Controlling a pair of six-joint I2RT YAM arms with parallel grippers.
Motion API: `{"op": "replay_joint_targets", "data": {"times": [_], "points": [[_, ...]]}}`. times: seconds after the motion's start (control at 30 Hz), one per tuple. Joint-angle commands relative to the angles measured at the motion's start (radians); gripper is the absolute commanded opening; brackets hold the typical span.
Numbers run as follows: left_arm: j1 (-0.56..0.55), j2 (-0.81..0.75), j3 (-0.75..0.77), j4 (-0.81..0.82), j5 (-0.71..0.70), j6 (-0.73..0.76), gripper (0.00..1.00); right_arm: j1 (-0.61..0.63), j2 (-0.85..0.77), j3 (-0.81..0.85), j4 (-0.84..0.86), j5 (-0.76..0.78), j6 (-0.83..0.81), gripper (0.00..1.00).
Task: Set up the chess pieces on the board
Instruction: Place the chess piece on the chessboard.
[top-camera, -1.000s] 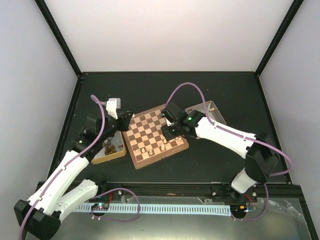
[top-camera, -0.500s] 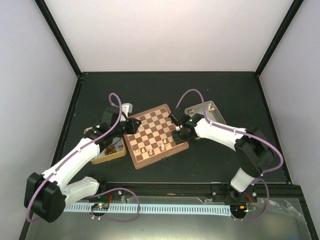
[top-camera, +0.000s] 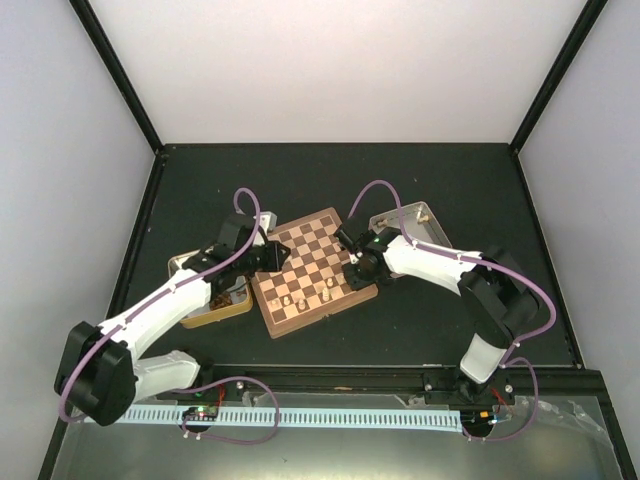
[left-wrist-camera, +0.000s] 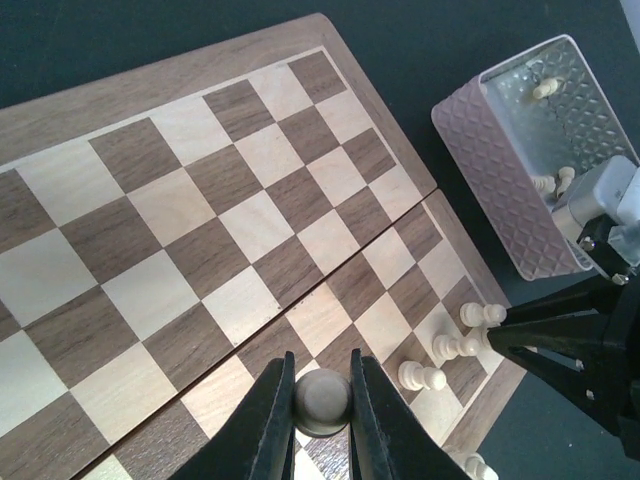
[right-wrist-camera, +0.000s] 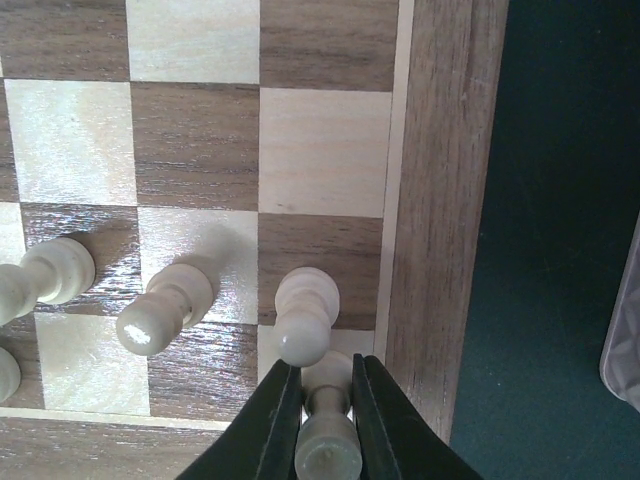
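Left gripper (left-wrist-camera: 322, 425) is pinching a round-headed piece (left-wrist-camera: 322, 398) tight over the board (left-wrist-camera: 200, 200), well apart from the pawn row (left-wrist-camera: 440, 348) by the rim; right gripper (right-wrist-camera: 325, 425) is clamping a second piece (right-wrist-camera: 326, 455) at the corner square, rim just beside, neighbour pawn (right-wrist-camera: 305, 315) just ahead.

The black table (top-camera: 300, 180) bears the board (top-camera: 310, 262) between a yellowish tray (top-camera: 226, 312) and a silvery tray (top-camera: 415, 217).

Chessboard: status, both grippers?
Left gripper shut on round-topped piece over board. Right gripper shut on corner-square piece. Neighbouring pawn close ahead of it.
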Motion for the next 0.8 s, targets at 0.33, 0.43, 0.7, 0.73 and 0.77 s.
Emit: {"op": "replay_joint_targets", "data": {"times": [0.33, 0.43, 0.7, 0.73, 0.77], "points": [[-0.072, 0.114, 0.020, 0.031, -0.145, 0.014, 0.01, -0.001, -0.008, 0.017, -0.039, -0.041, -0.032, 0.16], [-0.083, 0.129, 0.023, 0.031, -0.168, 0.019, 0.01, -0.002, -0.010, 0.019, -0.040, -0.031, -0.025, 0.30], [-0.125, 0.226, 0.042, 0.021, -0.272, 0.029, 0.02, -0.002, -0.097, 0.014, -0.011, -0.031, -0.004, 0.55], [-0.132, 0.237, 0.045, 0.018, -0.288, 0.029, 0.01, -0.002, -0.113, 0.011, -0.007, -0.033, -0.003, 0.57], [-0.138, 0.248, 0.050, 0.014, -0.300, 0.029, 0.02, -0.001, -0.124, 0.008, -0.005, -0.033, -0.001, 0.58]]}}
